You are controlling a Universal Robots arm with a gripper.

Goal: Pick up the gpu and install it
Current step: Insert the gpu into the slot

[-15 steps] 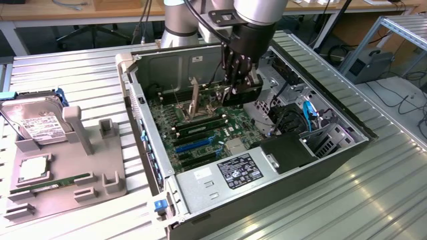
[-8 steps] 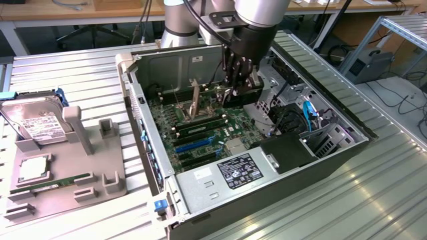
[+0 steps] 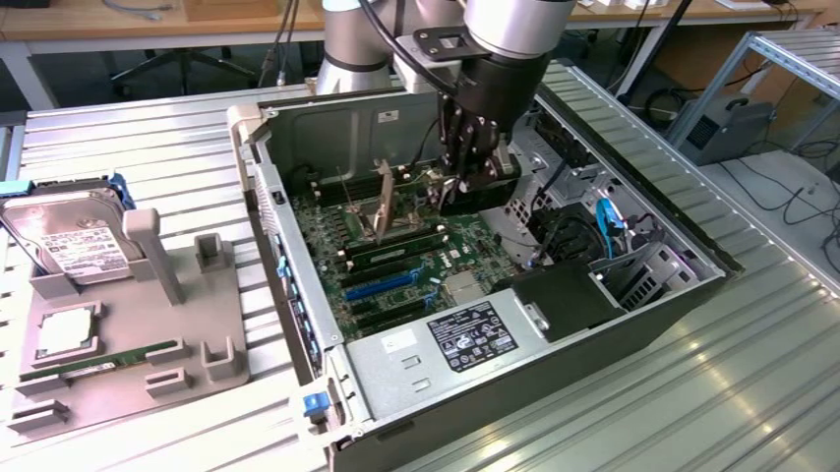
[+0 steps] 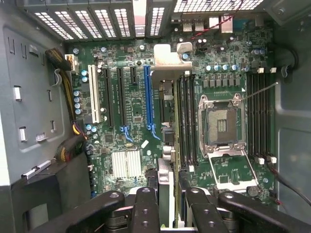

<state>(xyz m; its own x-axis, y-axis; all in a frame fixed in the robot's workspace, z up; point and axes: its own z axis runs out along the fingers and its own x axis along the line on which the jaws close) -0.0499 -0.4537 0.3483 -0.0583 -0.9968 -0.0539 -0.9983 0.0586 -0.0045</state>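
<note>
The claw (image 4: 167,204) grips the gpu (image 4: 165,126) edge-on between partly closed fingers, holding it above the motherboard (image 4: 126,121) inside the open computer case (image 3: 525,393).

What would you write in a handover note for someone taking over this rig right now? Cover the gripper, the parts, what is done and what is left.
Gripper: shut on the gpu, a flat green circuit card with a silver metal end bracket, held edge-down.
Where: inside the open grey computer case, above the green motherboard, close beside the long blue expansion slot.
Done: gpu picked up and brought into the case.
Left: the card does not appear to be seated in any slot yet.
</note>
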